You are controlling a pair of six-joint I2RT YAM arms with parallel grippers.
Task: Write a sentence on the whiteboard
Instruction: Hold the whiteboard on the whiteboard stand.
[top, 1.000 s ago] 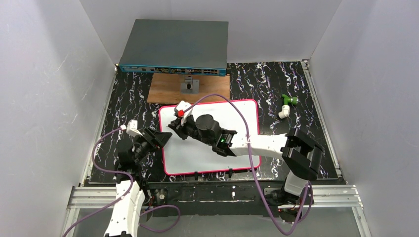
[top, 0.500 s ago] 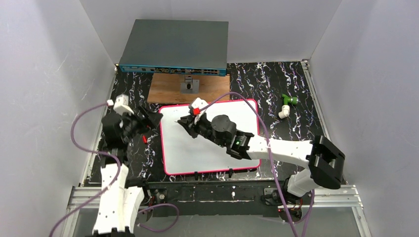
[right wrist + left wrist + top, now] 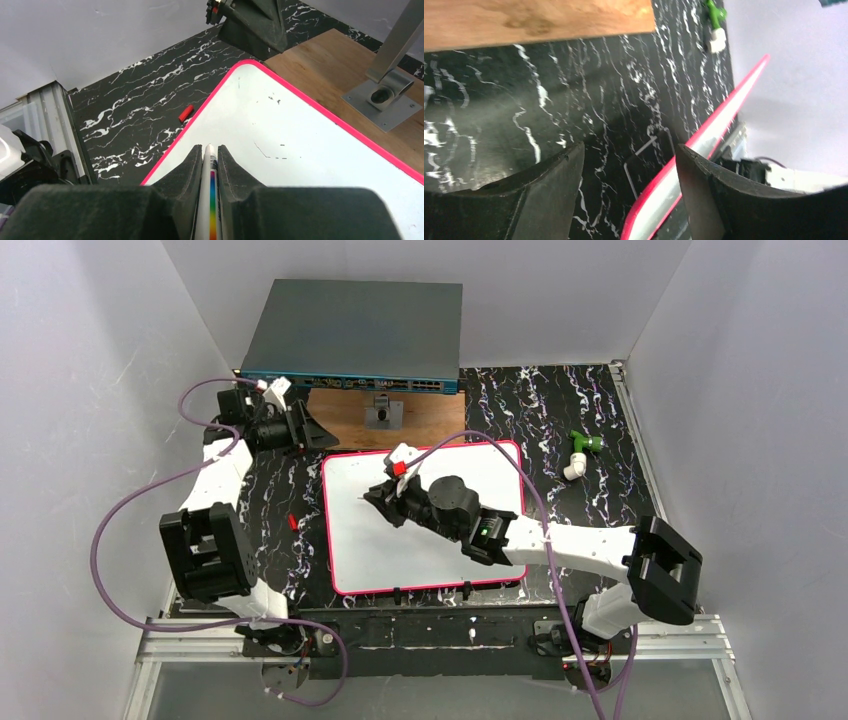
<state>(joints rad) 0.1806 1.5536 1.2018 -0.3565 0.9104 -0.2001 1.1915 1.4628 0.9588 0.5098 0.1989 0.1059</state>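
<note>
Right gripper (image 3: pixel 210 148) is clamping a slim white rainbow-banded marker (image 3: pixel 210 172) just over the far-left part of the flat, pink-rimmed white whiteboard (image 3: pixel 400 552) at mid-table; left gripper (image 3: pixel 318 430) is moving part-open, empty, farther off.

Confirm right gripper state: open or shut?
Shut: the right gripper pinches a white marker between both fingers, over the whiteboard.

Black marbled table (image 3: pixel 560 410) under whiteboard (image 3: pixel 400 550), wooden board (image 3: pixel 430 425), network switch (image 3: pixel 350 335), green fitting (image 3: pixel 580 445), red cap (image 3: pixel 291 521).
</note>
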